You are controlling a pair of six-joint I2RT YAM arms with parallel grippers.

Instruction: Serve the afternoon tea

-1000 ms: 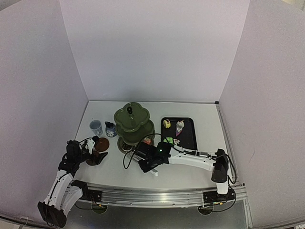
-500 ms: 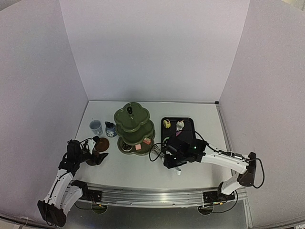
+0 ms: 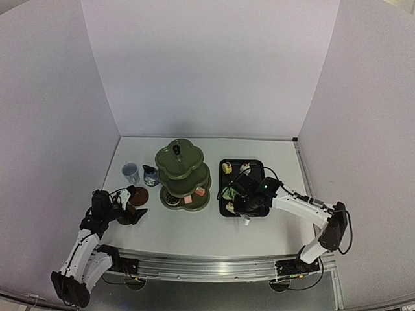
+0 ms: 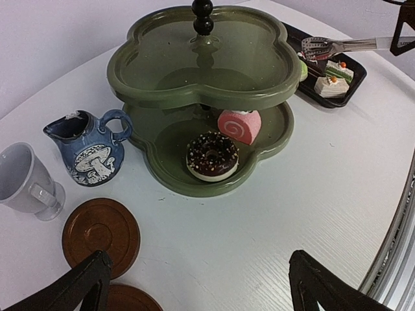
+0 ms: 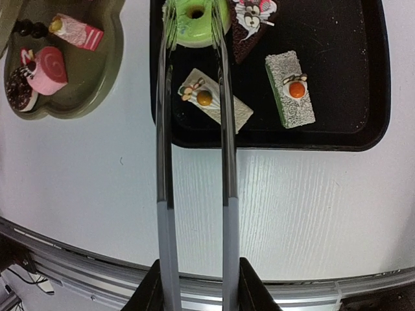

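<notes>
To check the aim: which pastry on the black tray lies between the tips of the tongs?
The green ring doughnut; the other pastries lie outside the tips of the tongs.

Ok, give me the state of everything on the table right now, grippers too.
Stand: upright, upper tier bare, pastries on the lowest tier.
Cup: upright, empty.
Jug: upright.
Saucers: flat, nothing on them.
Tray: holds more pastries.
Tongs: gripped, tips straddling the green donut.
Left gripper: open, holding nothing.
Right gripper: shut on tongs.

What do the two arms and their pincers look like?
The left arm and right arm have white links, black joints and loose black cables. The left pincer and right pincer each have two black fingers.
</notes>
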